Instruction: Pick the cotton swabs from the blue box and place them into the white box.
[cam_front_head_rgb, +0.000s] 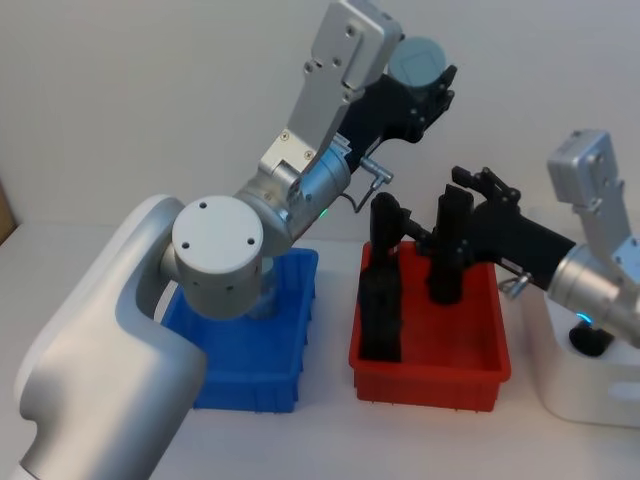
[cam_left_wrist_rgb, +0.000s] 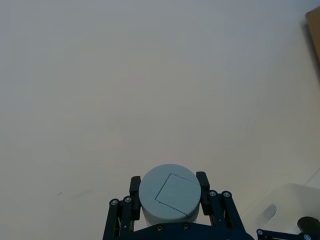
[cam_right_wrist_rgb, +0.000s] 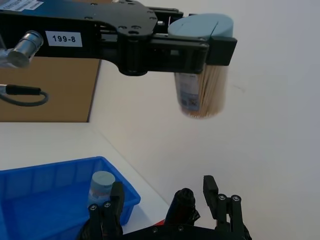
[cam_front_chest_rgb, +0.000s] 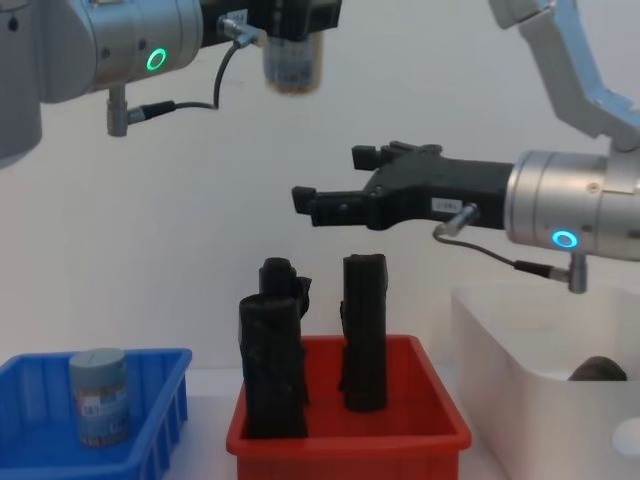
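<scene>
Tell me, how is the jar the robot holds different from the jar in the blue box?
The held jar hangs high in the air; the boxed jar stands low inside the blue box. The left gripper clamps the held jar; no gripper holds the boxed jar. Both have pale lids and labels.

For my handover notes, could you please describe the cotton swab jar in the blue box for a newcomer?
Start at the blue box on the robot's left, beside the red bin. A small clear jar with a grey-blue lid stands inside, shorter and paler than the neighbouring black rolls; another jar hangs high in the left gripper.
</scene>
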